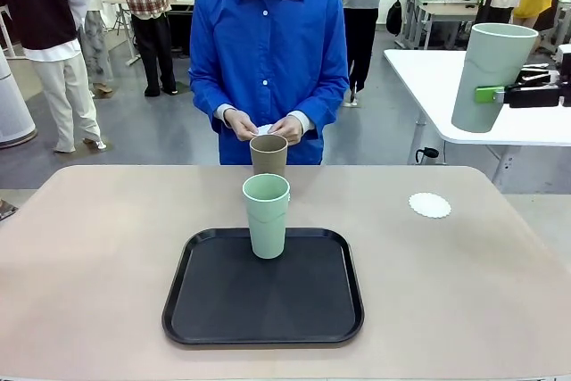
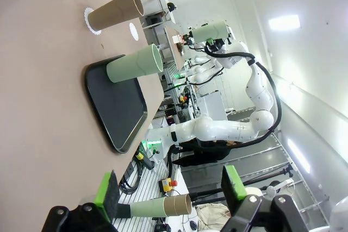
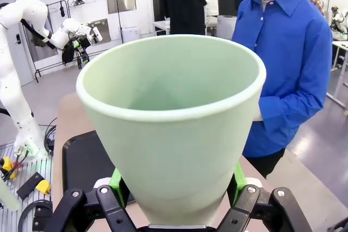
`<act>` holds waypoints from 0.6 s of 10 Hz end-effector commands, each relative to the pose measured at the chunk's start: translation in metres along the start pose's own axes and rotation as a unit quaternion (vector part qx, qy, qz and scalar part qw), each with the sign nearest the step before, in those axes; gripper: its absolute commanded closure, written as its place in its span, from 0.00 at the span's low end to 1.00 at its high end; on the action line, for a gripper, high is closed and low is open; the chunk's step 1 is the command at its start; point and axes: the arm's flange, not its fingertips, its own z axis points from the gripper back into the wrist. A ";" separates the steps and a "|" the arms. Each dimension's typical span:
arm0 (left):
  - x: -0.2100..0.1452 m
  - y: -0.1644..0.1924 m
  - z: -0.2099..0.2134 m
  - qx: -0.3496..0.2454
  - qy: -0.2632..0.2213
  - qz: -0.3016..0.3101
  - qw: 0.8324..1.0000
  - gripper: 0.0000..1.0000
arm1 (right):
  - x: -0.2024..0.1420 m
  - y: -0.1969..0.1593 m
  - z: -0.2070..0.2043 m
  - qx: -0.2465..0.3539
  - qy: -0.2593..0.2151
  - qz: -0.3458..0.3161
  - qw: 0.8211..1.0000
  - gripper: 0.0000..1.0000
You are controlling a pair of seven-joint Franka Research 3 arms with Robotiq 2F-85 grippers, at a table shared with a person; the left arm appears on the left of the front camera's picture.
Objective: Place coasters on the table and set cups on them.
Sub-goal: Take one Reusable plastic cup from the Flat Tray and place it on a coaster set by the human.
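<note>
1. Nearest, the held mint cup (image 3: 174, 134): mouth open toward the lens, clenched low on its wall by the right gripper (image 3: 176, 194), one green pad (image 3: 117, 180) pressed to each side and the base hanging clear below the fingers.
2. Hangs upright, raised high and well to the right of the black tray (image 1: 223, 318), apart from everything on the table (image 1: 89, 256).
3. Left gripper (image 2: 169, 191): fingers released and spread wide, nothing between the pads; stands off to the tray's left, well apart from it, looking low across the table top.
4. Second mint cup (image 1: 267, 216): upright on the tray, midway along its far rim; the tray's near half and both side strips lie bare.
5. Tan cup (image 2: 115, 13): upright just beyond the tray's far rim, standing on a covered coaster (image 2: 88, 21) whose scalloped edge shows around the base.
6. Lone coaster (image 1: 430, 205): flat on the table beyond the tray's far right corner, well apart from it, with bare table top all around.
7. Broad bare table left and right of the tray; near table edge just past the tray's near rim.
8. Person's hands (image 1: 239, 122): together beyond the tan cup, past the table's far edge, pinching something small and white; cannot tell what.
</note>
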 end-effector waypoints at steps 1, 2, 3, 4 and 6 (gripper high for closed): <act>0.001 -0.002 0.002 -0.002 -0.001 -0.004 1.000 0.00 | 0.001 0.002 -0.001 0.002 0.000 0.004 1.000 0.16; 0.001 -0.002 0.002 -0.002 -0.001 -0.004 1.000 0.00 | 0.000 0.000 0.000 0.000 0.000 0.000 1.000 0.16; 0.001 -0.002 0.002 -0.002 -0.001 -0.004 1.000 0.00 | -0.009 -0.025 -0.008 0.012 0.008 -0.008 1.000 0.16; 0.001 -0.002 0.002 -0.002 -0.001 -0.004 1.000 0.00 | -0.017 -0.046 -0.015 0.023 0.011 -0.002 1.000 0.16; 0.001 -0.002 0.002 -0.002 -0.001 -0.004 1.000 0.00 | -0.036 -0.085 -0.028 0.043 0.011 0.004 0.999 0.16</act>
